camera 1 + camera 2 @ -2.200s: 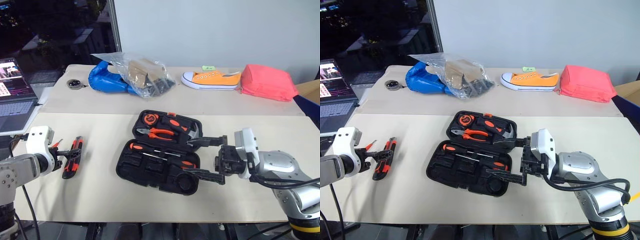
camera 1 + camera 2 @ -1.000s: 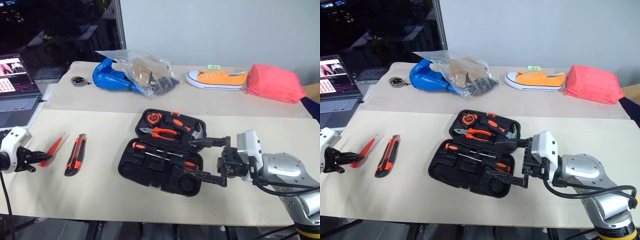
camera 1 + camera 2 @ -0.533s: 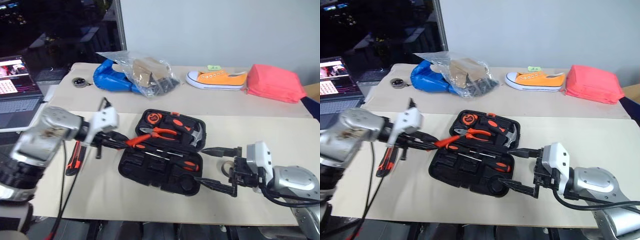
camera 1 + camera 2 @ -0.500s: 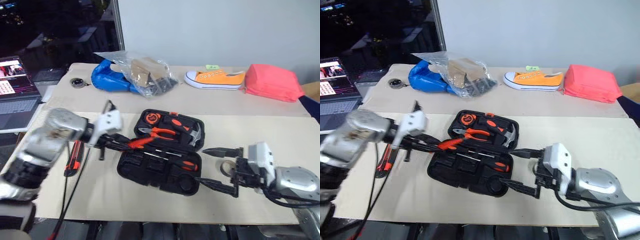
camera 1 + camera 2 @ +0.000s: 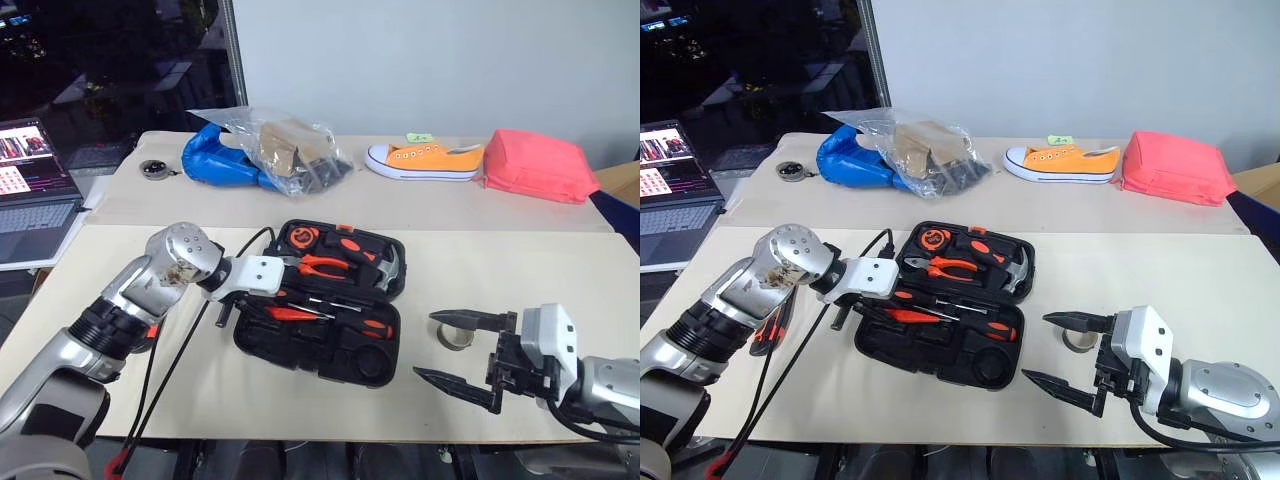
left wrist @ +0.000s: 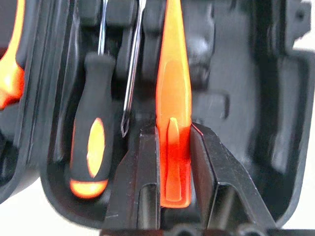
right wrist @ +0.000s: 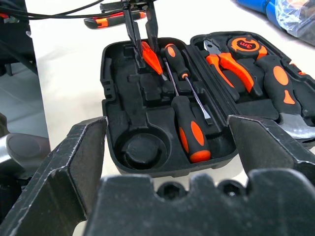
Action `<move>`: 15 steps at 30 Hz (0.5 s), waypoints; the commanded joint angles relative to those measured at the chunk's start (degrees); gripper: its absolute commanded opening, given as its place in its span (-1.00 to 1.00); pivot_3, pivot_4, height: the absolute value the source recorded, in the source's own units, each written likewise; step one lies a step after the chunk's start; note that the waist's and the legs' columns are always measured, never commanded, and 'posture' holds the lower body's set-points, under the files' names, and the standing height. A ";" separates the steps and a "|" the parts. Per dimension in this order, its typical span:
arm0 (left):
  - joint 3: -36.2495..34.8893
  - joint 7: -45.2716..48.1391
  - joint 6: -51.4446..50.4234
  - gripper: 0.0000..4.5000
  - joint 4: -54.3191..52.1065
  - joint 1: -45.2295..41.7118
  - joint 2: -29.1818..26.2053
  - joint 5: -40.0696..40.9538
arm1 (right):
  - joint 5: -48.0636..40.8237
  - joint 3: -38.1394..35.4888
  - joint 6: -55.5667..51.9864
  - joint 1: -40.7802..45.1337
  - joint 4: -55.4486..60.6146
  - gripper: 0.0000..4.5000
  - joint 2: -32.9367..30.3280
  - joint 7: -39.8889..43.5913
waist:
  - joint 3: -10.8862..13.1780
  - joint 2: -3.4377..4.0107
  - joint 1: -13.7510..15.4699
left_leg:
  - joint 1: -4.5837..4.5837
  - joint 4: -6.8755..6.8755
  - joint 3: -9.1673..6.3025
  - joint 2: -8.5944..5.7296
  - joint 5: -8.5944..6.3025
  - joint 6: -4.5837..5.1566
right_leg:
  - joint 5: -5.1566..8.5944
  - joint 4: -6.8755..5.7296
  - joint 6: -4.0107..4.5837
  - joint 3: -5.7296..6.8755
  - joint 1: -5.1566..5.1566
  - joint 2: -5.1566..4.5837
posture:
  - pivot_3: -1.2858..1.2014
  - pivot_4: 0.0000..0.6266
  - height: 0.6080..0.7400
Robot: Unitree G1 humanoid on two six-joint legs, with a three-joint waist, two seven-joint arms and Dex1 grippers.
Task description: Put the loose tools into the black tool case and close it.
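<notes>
Left hand (image 6: 173,162) grips the red tool (image 6: 173,123), fingers (image 6: 147,162) pinched on its butt end, tip pointing into the open case (image 5: 880,345) over the near tray. Case lies mid-tabletop (image 5: 1120,260), lid flat toward the back.

Step in hand: seat the red tool. To do it well, line it up with a free long slot next to the two screwdrivers (image 7: 189,123), lower until it beds, then let go; releasing it askew would likely stop the lid closing.

Right hand (image 5: 1065,355) spread wide, empty, just right of the case. Tape roll (image 5: 1075,340) lies on the tabletop by it. Knife (image 7: 108,20) still loose left of the case, under the left arm; that arm and its cable crowd the reach.

Beyond: shoe (image 5: 425,160), pink pouch (image 5: 535,165), plastic bag (image 5: 280,150), laptop (image 5: 35,185).
</notes>
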State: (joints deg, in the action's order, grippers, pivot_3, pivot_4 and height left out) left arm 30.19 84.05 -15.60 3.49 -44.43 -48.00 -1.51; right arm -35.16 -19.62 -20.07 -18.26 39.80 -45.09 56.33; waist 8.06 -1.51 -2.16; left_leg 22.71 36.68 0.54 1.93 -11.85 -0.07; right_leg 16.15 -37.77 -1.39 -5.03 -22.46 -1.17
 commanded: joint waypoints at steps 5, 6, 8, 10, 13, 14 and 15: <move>0.42 1.52 4.28 -0.73 2.77 -1.12 1.06 -4.33 | -0.07 -1.76 2.04 -0.89 2.26 1.00 0.43 -0.48 | 0.00 0.01 0.01 | -0.08 0.00 0.00 0.01 -0.01 0.01 | 0.01 0.03 -0.02 0.00 0.11 0.00 | 0.03 -0.52 1.00; 0.43 1.35 4.32 -0.73 3.19 -1.32 1.52 -4.79 | -0.03 -1.78 2.11 -0.96 2.20 1.00 0.41 -0.42 | 0.00 0.01 0.03 | -0.13 0.00 0.00 0.01 -0.01 0.01 | 0.01 0.02 -0.02 0.00 0.15 -0.01 | 0.03 -0.52 1.00; 0.50 1.25 3.98 -0.73 3.53 -1.64 2.41 -5.54 | 0.03 -1.77 2.23 -1.17 2.31 1.00 0.38 -0.46 | 0.00 0.01 0.02 | -0.24 0.00 0.01 0.01 -0.01 0.01 | 0.01 0.01 -0.02 -0.02 0.22 -0.01 | 0.03 -0.52 1.00; 0.61 1.53 2.71 -0.73 3.17 -1.93 3.30 -5.96 | -0.10 -1.99 2.23 -1.37 2.43 1.00 0.27 -0.47 | -0.01 0.02 0.04 | -0.30 0.00 0.02 0.00 0.00 0.01 | 0.02 -0.01 -0.03 -0.04 0.27 -0.01 | 0.03 -0.52 1.00; 0.73 2.37 1.07 -0.73 2.30 -1.90 3.90 -6.65 | -0.20 -2.45 2.27 -1.81 2.59 1.00 0.17 -0.35 | -0.02 0.03 0.06 | -0.32 0.00 0.04 -0.01 0.00 0.01 | 0.02 -0.02 -0.03 -0.08 0.28 -0.01 | 0.03 -0.52 1.00; 0.91 2.54 0.93 -0.73 2.15 -1.79 3.91 -7.10 | -0.21 -2.56 2.29 -1.90 2.58 1.00 0.16 -0.32 | -0.02 0.03 0.02 | -0.31 0.00 0.04 -0.01 0.00 0.01 | 0.02 -0.02 -0.03 -0.09 0.28 -0.01 | 0.03 -0.52 1.00; 0.98 2.68 0.76 -0.73 2.00 -1.62 3.90 -7.37 | -0.21 -2.61 2.28 -1.98 2.67 1.00 0.16 -0.36 | -0.02 0.03 -0.05 | -0.31 0.00 0.04 -0.01 0.00 0.01 | 0.02 -0.01 -0.04 -0.10 0.27 0.00 | 0.03 -0.52 1.00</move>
State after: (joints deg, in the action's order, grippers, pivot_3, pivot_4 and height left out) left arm 30.38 86.08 -14.17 6.26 -45.97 -43.82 -7.48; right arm -35.01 -20.44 -19.20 -20.26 40.49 -44.78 56.14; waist 8.04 -1.48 -2.22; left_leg 22.41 36.68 0.59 1.93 -11.85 -0.06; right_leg 16.18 -37.77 -1.43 -5.13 -22.20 -1.17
